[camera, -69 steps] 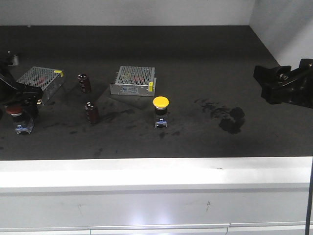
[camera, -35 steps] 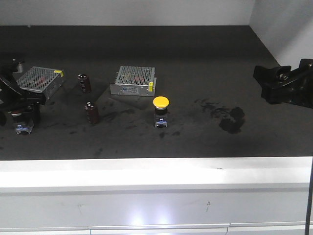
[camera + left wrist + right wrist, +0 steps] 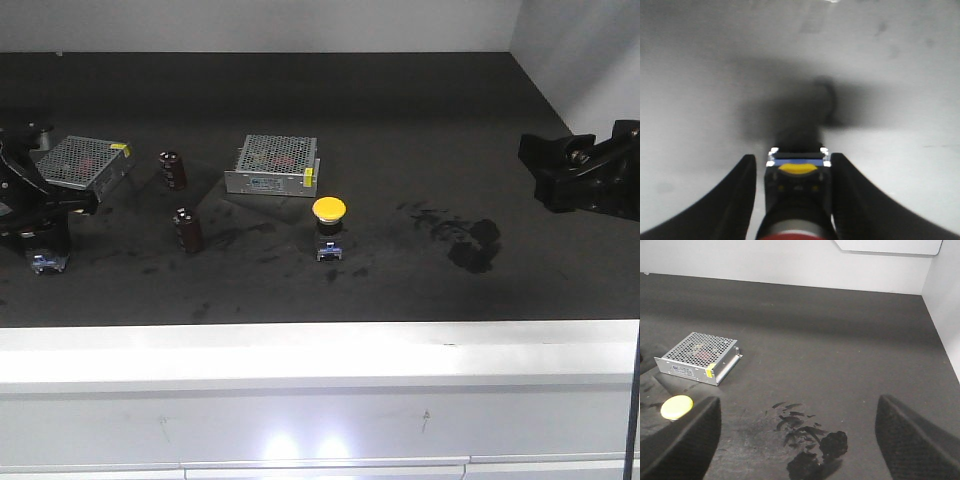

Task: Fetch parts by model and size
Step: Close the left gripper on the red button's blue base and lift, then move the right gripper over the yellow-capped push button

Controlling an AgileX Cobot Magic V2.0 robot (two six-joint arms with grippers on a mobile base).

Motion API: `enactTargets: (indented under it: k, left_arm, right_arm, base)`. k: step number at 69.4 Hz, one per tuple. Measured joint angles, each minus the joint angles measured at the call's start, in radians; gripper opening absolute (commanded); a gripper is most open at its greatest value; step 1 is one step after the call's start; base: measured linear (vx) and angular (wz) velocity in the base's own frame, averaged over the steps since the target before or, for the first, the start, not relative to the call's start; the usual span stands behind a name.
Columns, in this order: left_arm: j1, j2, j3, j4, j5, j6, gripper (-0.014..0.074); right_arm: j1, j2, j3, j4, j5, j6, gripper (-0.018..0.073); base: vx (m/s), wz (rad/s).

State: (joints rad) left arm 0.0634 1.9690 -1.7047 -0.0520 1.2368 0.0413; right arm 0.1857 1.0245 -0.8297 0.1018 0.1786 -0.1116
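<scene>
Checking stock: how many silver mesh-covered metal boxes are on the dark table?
2: one silver mesh-covered metal box at far left, another mid-table behind the yellow-capped push-button switch.

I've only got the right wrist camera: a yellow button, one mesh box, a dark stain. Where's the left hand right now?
Observer: The left hand is down at the far left of the table, over the red-capped switch.
Operator: Has it clamped that switch?
Observer: It's closing on it now. In the left wrist view the fingers straddle the switch body, and a sliver of table shows between one finger and the body.
Operator: Anything near it that I'm missing?
Observer: A second mesh box lies just beyond that hand, farther from the front edge.
</scene>
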Motion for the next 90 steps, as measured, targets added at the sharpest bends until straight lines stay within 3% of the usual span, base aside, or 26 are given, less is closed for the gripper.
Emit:
enactTargets:
  k: [3, 27, 54, 90]
  left_arm:
    - [0.000, 0.000, 0.000, -0.001, 0.000, -0.001, -0.0009]
    - [0.000, -0.021, 0.001, 0.007, -0.001, 0.007, -0.0007]
    - [0.000, -0.285, 0.031, 0.069, -0.148, 0.014, -0.0007]
    - [0.000, -0.876, 0.638, 0.070, -0.577, 0.018, -0.0007]
  right_arm:
    - [0.000, 0.000, 0.000, 0.000, 0.000, 0.000, 0.0591]
    - [0.000, 0.000, 0.000, 0.000, 0.006, 0.000, 0.0591]
    - [0.000, 0.000, 0.000, 0.000, 0.007, 0.000, 0.0591]
    - [0.000, 0.000, 0.000, 0.000, 0.007, 0.000, 0.0591]
  base:
    - [0.00, 0.00]
    - [0.00, 0.00]
    - [0.00, 0.00]
    - [0.00, 0.00]
